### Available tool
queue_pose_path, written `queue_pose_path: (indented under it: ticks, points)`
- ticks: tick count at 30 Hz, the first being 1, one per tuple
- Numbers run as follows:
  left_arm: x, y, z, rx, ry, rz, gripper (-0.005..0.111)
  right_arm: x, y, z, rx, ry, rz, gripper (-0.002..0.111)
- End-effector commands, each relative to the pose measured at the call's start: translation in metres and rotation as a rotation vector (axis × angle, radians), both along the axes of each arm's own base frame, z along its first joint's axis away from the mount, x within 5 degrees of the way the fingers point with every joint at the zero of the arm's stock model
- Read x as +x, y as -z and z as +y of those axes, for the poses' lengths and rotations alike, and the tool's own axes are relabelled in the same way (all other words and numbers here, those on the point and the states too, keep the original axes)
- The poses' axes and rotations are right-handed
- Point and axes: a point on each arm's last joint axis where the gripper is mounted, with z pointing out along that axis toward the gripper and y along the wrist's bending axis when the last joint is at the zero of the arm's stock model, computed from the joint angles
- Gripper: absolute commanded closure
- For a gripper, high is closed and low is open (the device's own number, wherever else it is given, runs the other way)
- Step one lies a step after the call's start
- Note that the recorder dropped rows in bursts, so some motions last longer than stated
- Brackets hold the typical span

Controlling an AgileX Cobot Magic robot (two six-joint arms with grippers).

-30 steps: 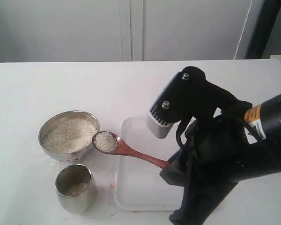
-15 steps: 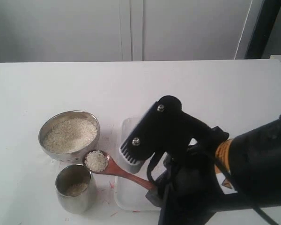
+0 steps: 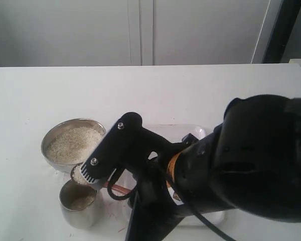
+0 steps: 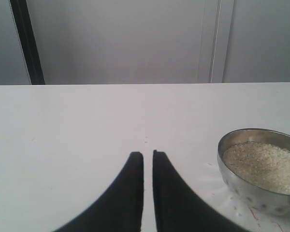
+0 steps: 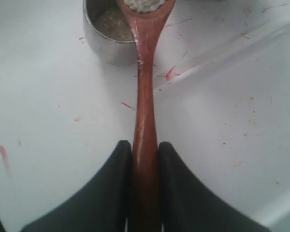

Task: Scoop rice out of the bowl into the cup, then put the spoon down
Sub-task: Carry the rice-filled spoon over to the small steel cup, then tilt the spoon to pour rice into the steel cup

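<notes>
- Mostly, the right arm (image 3: 231, 170) hides the spoon (image 5: 145, 96); only its tip, heaped with rice (image 5: 144, 5), shows above the cup (image 3: 80, 206).
- Right gripper (image 5: 145, 145) clamps the handle.
- Left gripper (image 4: 148, 164) sits nearly closed, empty.

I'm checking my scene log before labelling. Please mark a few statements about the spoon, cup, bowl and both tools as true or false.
1. The right tool grips the spoon by its handle. True.
2. The spoon is empty. False: it carries rice.
3. The cup has some rice in it. True.
4. The left tool holds the bowl. False: it holds nothing, and the bowl stands apart from it.
5. The bowl holds rice. True.
</notes>
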Motion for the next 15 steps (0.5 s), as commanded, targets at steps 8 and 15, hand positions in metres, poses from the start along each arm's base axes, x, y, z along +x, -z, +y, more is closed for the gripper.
queue_pose_path:
  ticks: [8,15]
  points:
    - [-0.0005,-0.0028,-0.0005,-0.008,0.011,-0.014,0.092,0.0052,0.0082,0.0041,-0.042,-0.006,-0.009,0.108]
    - [-0.0005,-0.0028,-0.0005,-0.008,0.011,-0.014,0.092,0.0071,0.0092,0.0099,-0.065,-0.023,-0.018,0.108]
